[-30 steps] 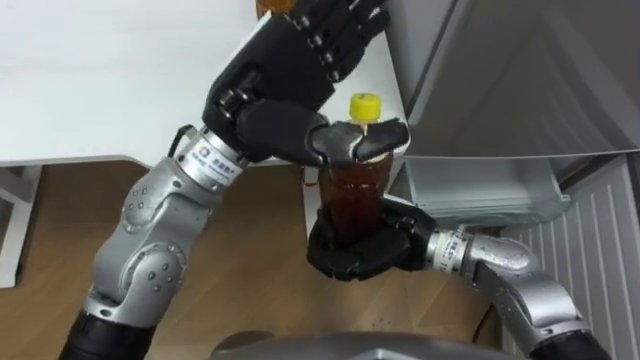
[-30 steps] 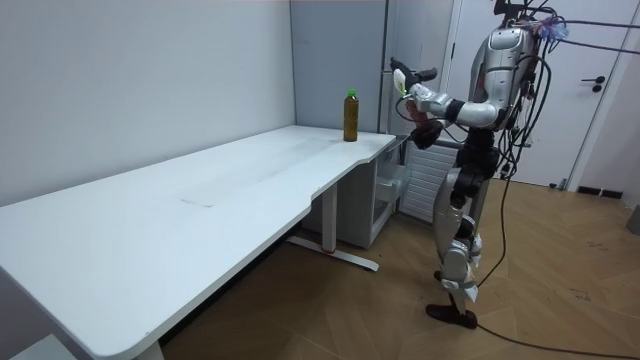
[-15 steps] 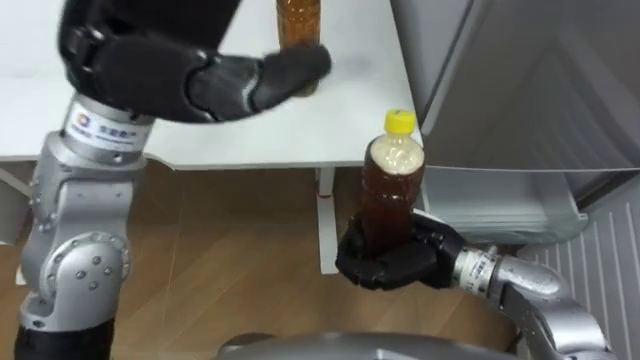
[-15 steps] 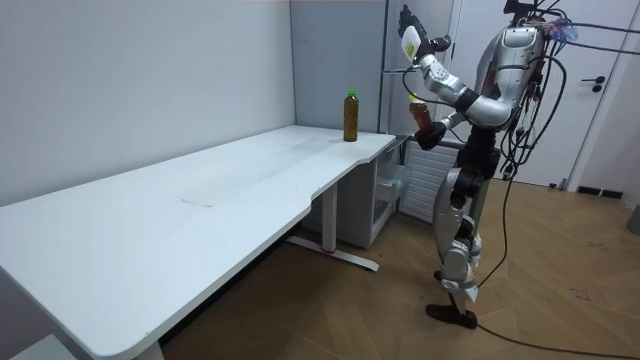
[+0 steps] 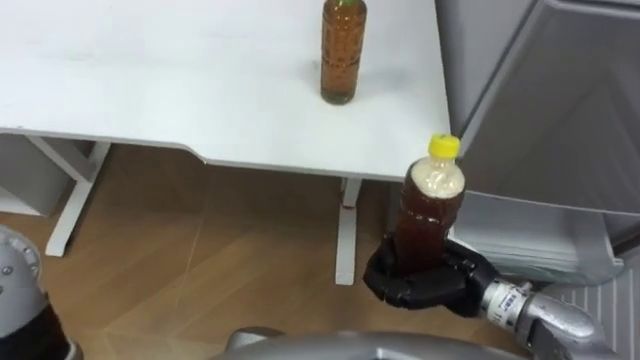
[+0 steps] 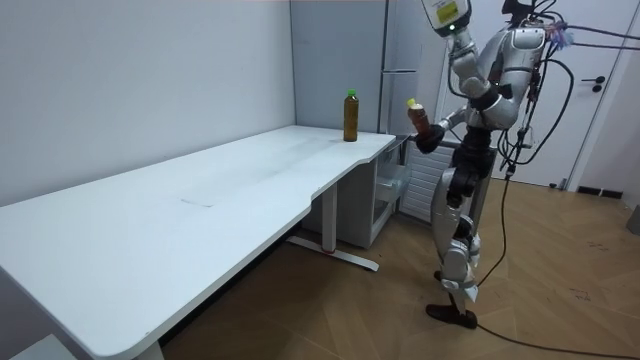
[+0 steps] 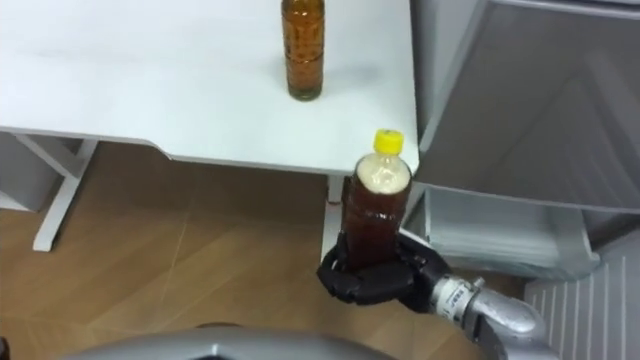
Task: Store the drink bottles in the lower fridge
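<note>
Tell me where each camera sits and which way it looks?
Left eye view: on the robot's head, looking down at the white table and fridge; its right hand holds a yellow-capped bottle.
Right eye view: just beside it, same downward look, same hand.
Room view: across the room, facing the whole standing robot, left hand raised high.
All share both bottles, the green-capped bottle standing on the table.

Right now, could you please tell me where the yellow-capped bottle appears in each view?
Left eye view: the yellow-capped bottle is right of centre in the lower half, upright in the right hand.
Right eye view: the bottle is just right of centre, lower half, in the same grip.
Room view: the bottle is upper right of centre, held out at the room view's left of the robot.
Shared landmark: the other bottle standing on the white table.
</note>
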